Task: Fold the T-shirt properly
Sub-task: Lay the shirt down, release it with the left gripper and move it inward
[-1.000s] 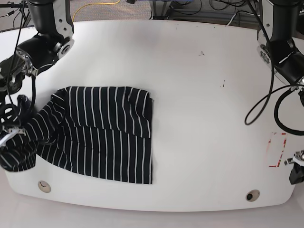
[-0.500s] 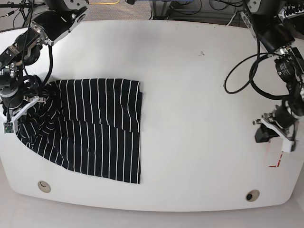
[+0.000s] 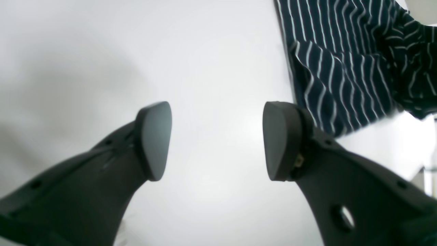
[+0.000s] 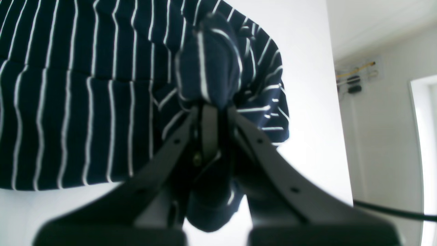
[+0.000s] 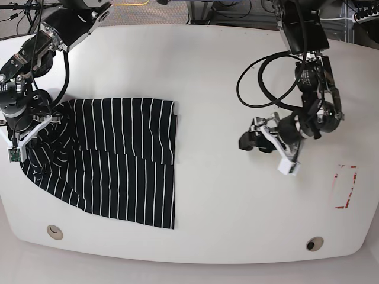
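A: How many things are on the table (image 5: pixel 213 71)?

B: One garment, the T-shirt (image 5: pixel 118 160), black with thin white stripes. Two arms, one gripper each. Near the front edge sit two round metal fittings, one at the left (image 5: pixel 55 232) and one at the right (image 5: pixel 314 243), and there is a red outline mark (image 5: pixel 345 186) at the far right.

A: Where does the T-shirt lie?

B: On the left part of the table in the base view, folded over on itself, with a straight edge running down its inner side. Its lower edge slants and stops short of the table's front rim.

A: And the right gripper (image 4: pixel 210 112)?

B: Its jaws are pinched tight on a bunched fold of the T-shirt at the outer side of the garment, close to the table's side edge. The wrist view shows cloth squeezed between the fingers and hanging below them.

A: The left gripper (image 3: pixel 216 140)?

B: Spread wide, nothing between the two dark pads (image 3: pixel 155 138). It hangs over bare table near the middle, well apart from the T-shirt's straight edge in the base view (image 5: pixel 254 139).

A: Room to move?

B: Between that straight edge and the red mark the white surface is bare. Two small dark specks (image 5: pixel 251 66) lie toward the back.
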You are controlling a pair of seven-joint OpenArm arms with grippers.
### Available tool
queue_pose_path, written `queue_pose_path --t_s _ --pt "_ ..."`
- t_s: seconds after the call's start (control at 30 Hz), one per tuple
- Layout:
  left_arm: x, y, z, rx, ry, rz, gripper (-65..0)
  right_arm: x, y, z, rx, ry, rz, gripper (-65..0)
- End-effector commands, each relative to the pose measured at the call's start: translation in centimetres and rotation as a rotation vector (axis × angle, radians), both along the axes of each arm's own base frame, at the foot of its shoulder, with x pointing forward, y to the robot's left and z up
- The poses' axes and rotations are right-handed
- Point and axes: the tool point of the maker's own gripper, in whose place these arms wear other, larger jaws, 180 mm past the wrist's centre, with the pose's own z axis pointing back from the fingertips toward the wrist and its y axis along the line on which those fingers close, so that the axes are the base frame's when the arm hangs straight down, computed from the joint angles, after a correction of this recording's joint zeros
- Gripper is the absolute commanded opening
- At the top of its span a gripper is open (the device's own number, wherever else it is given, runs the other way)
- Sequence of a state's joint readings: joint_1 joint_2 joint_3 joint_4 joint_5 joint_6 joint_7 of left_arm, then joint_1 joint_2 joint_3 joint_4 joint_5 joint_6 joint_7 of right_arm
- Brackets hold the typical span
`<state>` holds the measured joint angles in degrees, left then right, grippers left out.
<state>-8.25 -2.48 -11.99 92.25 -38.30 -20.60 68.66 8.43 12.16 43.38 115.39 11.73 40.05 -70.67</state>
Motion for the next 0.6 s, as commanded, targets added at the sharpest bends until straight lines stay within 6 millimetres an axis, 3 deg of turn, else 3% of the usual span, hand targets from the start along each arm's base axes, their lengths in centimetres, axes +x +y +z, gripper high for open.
queue_pose_path --t_s 0.0,0.3,0.57 --pt "0.5 -2.2 0.1 -0.046 -0.004 -0.040 -25.8 0.7 0.0 1.7 -0.019 -0.061 0.016 -64.8" --pt "-0.8 -8.1 -3.7 -0.133 0.106 -0.126 -25.8 0.7 0.0 1.8 -0.019 -0.062 0.016 -64.8" --pt "-0.7 -12.6 -5.1 -0.163 0.160 -0.212 -25.8 0.6 0.0 1.7 -0.019 -0.059 0.016 -64.8"
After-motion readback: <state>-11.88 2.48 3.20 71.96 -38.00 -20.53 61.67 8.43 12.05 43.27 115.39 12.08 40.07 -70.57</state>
